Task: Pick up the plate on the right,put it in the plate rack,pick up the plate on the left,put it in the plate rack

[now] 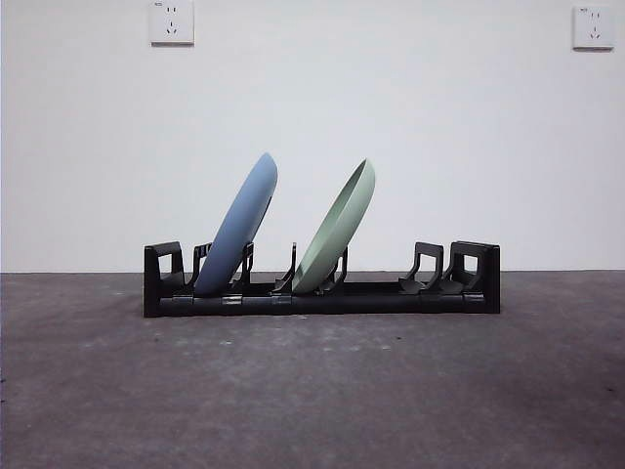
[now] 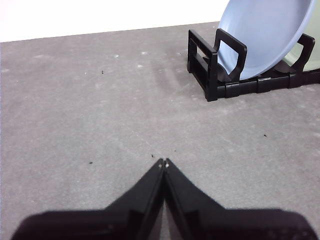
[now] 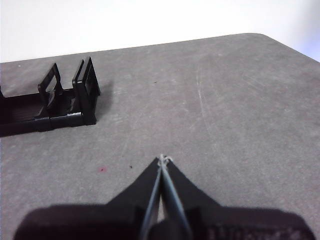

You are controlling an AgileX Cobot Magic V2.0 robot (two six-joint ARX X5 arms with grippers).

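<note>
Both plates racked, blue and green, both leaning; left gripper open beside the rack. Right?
Not quite: the left gripper is shut, per the left wrist view. The blue plate and green plate do lean in the plate rack.

The grey table (image 1: 312, 391) bears only the plate rack (image 1: 322, 298), set across its middle

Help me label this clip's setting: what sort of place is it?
Probably a lab test bench, not a kitchen: a bare grey table, a plain white wall with sockets, and only a plate rack holding two plates.
</note>
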